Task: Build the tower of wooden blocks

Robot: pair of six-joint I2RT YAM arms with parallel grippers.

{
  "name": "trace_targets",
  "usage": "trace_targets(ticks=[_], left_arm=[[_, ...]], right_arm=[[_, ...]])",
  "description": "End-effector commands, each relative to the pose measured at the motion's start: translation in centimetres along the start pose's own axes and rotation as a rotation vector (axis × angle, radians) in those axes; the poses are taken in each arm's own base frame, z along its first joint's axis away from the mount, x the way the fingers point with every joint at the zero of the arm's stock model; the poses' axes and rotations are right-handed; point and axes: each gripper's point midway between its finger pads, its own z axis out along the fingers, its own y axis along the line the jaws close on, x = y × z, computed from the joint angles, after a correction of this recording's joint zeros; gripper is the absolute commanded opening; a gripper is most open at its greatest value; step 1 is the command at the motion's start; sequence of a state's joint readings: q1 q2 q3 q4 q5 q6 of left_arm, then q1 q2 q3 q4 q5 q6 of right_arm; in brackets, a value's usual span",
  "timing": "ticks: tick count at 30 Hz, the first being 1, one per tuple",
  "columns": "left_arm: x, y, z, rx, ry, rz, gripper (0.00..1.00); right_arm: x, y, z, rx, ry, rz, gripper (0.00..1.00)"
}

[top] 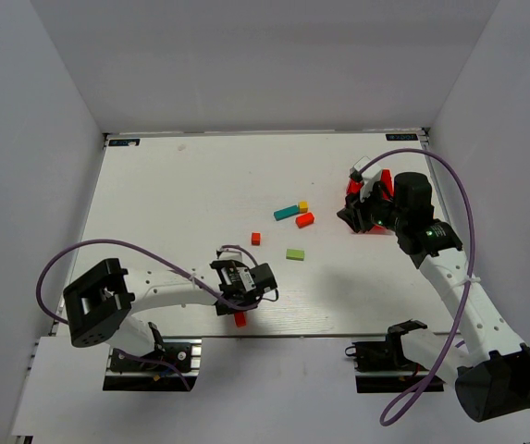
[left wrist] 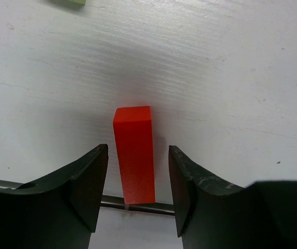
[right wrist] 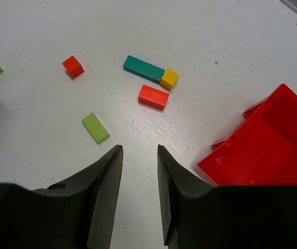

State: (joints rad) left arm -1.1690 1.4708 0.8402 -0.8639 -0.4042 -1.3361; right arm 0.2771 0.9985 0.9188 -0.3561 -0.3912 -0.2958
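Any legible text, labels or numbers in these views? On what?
Nothing legible in any view.
Too small to read: left far-corner sticker on the table.
Too small to read: right far-corner sticker.
No markings visible: wood blocks, red tray.

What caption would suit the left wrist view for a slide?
Left gripper open astride a red bar at the table's near edge, neither finger touching it.

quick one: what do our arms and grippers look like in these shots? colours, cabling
Same build: left arm and right arm have white links and bulky black joint housings, a purple cable looping along each. The left gripper and right gripper each have two dark, curved fingers.
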Motion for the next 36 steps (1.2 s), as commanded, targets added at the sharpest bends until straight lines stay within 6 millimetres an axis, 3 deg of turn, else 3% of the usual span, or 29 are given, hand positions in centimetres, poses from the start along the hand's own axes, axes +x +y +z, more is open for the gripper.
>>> trace_targets(ticks=[1, 11, 17, 18, 22, 26, 27, 28, 30, 31, 32, 34, 36], left_arm=[[-0.1, -0.6, 0.0, 0.022, -0.015, -0.024, 0.6], [0.8, -1.0, 0.4, 0.024, 0.016, -0.012, 0.55], [0.7, -1.4, 0.4, 0.033, 0.014, 0.006, 0.32], [0.5, -1.2, 0.5, 0.03, 0.002, 0.038, 0.23], [-1.3, -2.5, -0.3, 0.05, -0.055, 0.154, 0.1], [-4.8, -6.2, -1.7, 0.127, -0.136, 0.381, 0.07], [-5.8, -6.1, -1.7, 0.09, -0.159, 0.431, 0.07], [-7.4, -7.7, -3.0, 0.097, -0.194, 0.493, 0.03], [-9.1, -7.6, -1.7, -0.031, -0.219, 0.564, 0.0], [-10.6, -8.5, -2.8, -0.05, -0.245, 0.621, 0.0], [-11.7, -8.5, -2.5, -0.085, -0.256, 0.643, 0.0], [-14.1, -9.5, -2.5, -0.086, -0.287, 0.694, 0.0], [-15.2, -10.6, -2.3, -0.03, -0.292, 0.727, 0.0]], right_arm=[[-0.7, -0.2, 0.2, 0.006, -0.029, -0.018, 0.39], [-0.8, -0.1, 0.0, 0.004, -0.033, -0.02, 0.39], [-0.9, -0.1, -0.1, 0.007, -0.038, -0.022, 0.39], [-1.0, -0.1, -0.1, 0.007, -0.038, -0.021, 0.39], [-0.8, -0.2, -0.1, 0.009, -0.036, -0.022, 0.39], [-0.8, -0.2, -0.1, 0.01, -0.036, -0.019, 0.39], [-0.7, -0.1, 0.0, 0.007, -0.032, -0.02, 0.39], [-0.9, -0.2, -0.1, 0.012, -0.036, -0.022, 0.39], [-0.7, -0.2, 0.1, 0.01, -0.031, -0.023, 0.39], [-0.6, -0.2, 0.1, 0.009, -0.029, -0.018, 0.39], [-0.6, -0.3, 0.1, 0.011, -0.027, -0.018, 0.39], [-0.4, -0.4, 0.3, 0.012, -0.021, -0.015, 0.39], [-0.2, -0.3, 0.3, 0.011, -0.017, -0.014, 0.39]])
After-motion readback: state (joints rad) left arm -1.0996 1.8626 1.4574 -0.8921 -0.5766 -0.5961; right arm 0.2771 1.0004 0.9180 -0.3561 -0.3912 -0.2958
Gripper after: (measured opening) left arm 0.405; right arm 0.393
